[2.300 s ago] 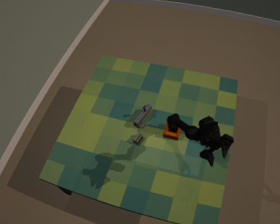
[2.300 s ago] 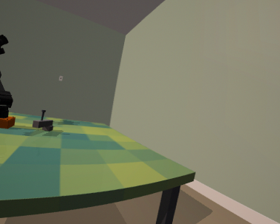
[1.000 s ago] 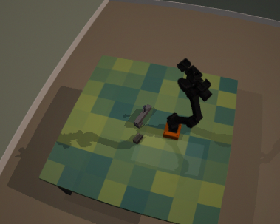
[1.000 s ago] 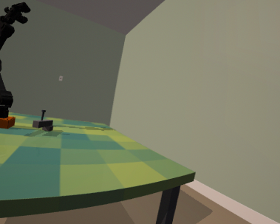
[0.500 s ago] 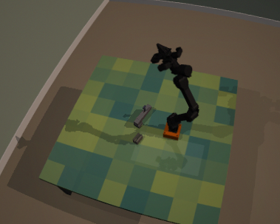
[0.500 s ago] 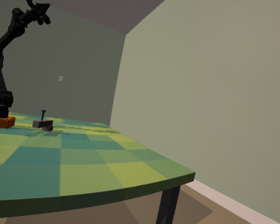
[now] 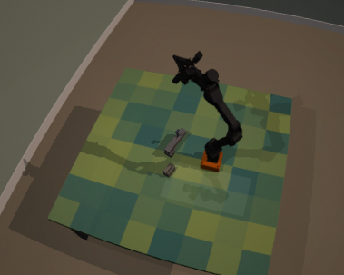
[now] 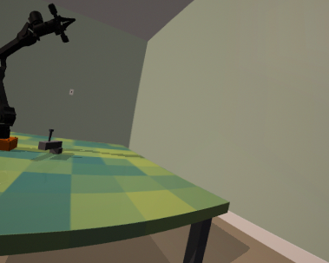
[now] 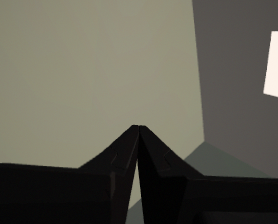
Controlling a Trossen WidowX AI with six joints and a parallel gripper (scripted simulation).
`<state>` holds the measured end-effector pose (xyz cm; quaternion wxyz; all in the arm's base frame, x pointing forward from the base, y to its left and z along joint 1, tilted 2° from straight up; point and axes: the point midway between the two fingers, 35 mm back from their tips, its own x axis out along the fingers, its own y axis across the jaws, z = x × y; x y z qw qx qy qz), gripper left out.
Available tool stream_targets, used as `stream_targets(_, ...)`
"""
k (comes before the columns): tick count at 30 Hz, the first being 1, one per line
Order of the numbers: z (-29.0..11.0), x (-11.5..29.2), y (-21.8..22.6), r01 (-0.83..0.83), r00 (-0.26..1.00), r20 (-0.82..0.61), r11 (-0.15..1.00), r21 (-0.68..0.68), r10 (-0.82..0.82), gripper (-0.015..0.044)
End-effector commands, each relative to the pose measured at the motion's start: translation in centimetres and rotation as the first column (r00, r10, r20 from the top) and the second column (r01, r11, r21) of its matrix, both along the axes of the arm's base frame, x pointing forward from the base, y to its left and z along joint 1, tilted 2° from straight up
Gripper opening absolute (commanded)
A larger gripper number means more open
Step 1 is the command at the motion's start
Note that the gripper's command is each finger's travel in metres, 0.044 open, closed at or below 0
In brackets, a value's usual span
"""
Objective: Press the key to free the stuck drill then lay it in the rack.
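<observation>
drill, a grey elongated block-shaped body [image 7: 175, 142], lies on the green and teal checkered worktop [image 7: 124, 217], just left of the arm's orange base block [image 7: 211, 161] in the top view. in the exterior view it reads as a low grey block [image 8: 49, 145] with a thin dark stem standing upright from its top [image 8: 51, 134]; cannot tell if that stem is the key or part of the drill. a smaller grey ridged block [image 7: 170, 170] sits near the drill's lower end, apart from it, also on the worktop; cannot tell whether it is the rack or the key.

black six-joint arm [image 7: 224, 112] rises from the orange base and reaches up and away toward the far-left edge of the worktop. black parallel-jaw tool [image 7: 174, 60] is high above the worktop, well apart from the drill and the small block. in the exterior view the tool [image 8: 72, 21] points out to the right, toward the wall, near the ceiling line. in the wrist view the two dark fingers meet at their tips, tool [image 9: 137, 128] fully closed with nothing between them, facing a plain olive wall [image 9: 100, 65] and a grey ceiling with a bright white panel [image 9: 271, 65].
</observation>
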<state>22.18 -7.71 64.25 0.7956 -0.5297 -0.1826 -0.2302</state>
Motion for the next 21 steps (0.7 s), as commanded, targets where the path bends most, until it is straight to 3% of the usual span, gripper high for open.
stream_targets(1, -5.2, 4.6, -2.1, -0.026, 0.986, -0.157, 0.980, 0.196, 0.058, 0.0000)
stream_targets(7, -13.3, 9.4, -3.9, 0.026, 0.922, -0.355, 0.890, 0.454, 0.154, 0.0000)
stream_targets(13, -22.8, 12.3, -4.6, 0.193, 0.808, -0.529, 0.730, 0.655, 0.261, 0.0000)
stream_targets(21, -35.7, 12.4, -3.6, 0.534, 0.594, -0.702, 0.460, 0.710, 0.394, 0.0000)
